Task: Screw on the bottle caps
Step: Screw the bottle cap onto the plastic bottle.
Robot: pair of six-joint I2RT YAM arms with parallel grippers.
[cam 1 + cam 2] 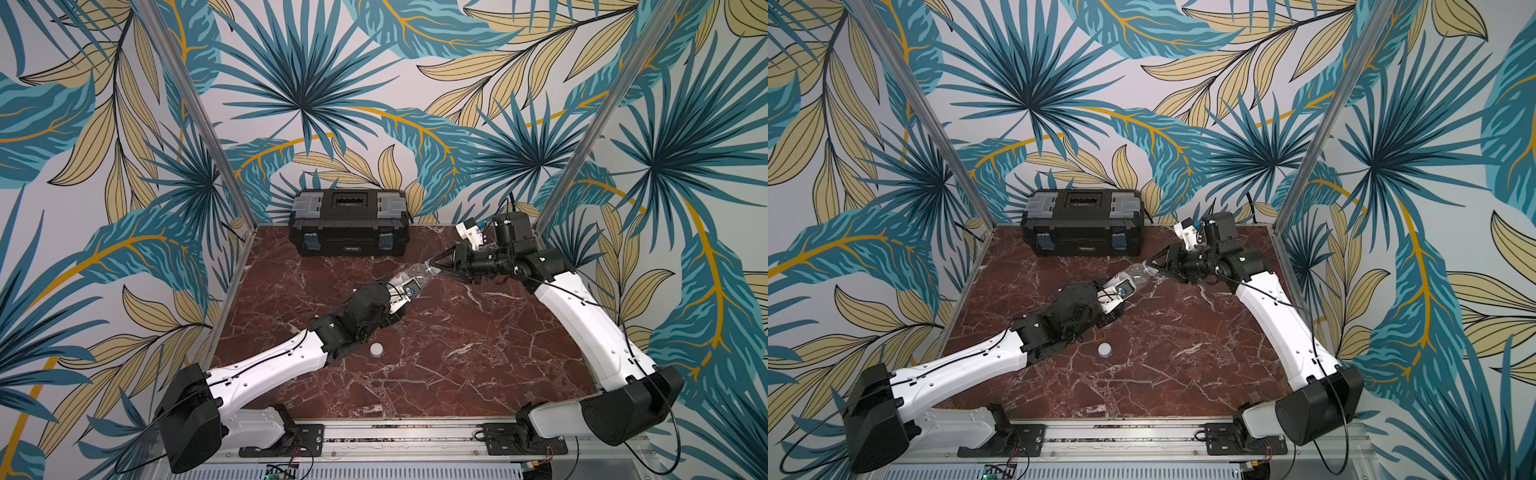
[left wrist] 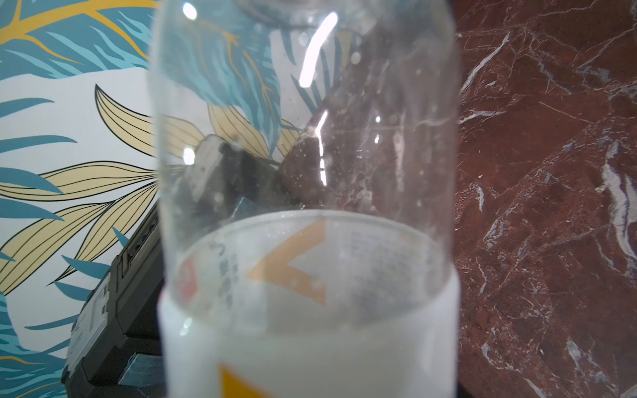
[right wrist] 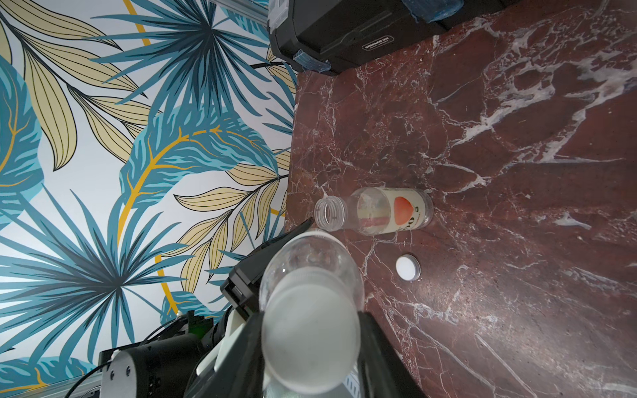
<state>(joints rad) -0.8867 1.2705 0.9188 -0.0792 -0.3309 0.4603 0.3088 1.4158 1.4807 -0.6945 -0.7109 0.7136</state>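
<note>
My left gripper (image 1: 401,286) is shut on the labelled body of a clear bottle (image 2: 306,138), which it holds tilted above the table; the label is white with yellow marks. In both top views my right gripper (image 1: 431,268) is at that bottle's neck. It is shut on a white bottle cap (image 3: 310,330) sitting at the mouth, with a black finger on each side. A second bottle (image 3: 379,212) with a red mark on its label lies on its side, neck open. A loose bottle cap (image 1: 377,349) (image 3: 407,267) rests on the table near it. My left arm hides that bottle in both top views.
A black toolbox (image 1: 349,222) (image 1: 1084,222) stands shut at the back edge of the red marble table (image 1: 478,353). Metal frame posts (image 1: 582,145) and patterned walls close in the sides. My left forearm (image 1: 270,365) stretches across the front left.
</note>
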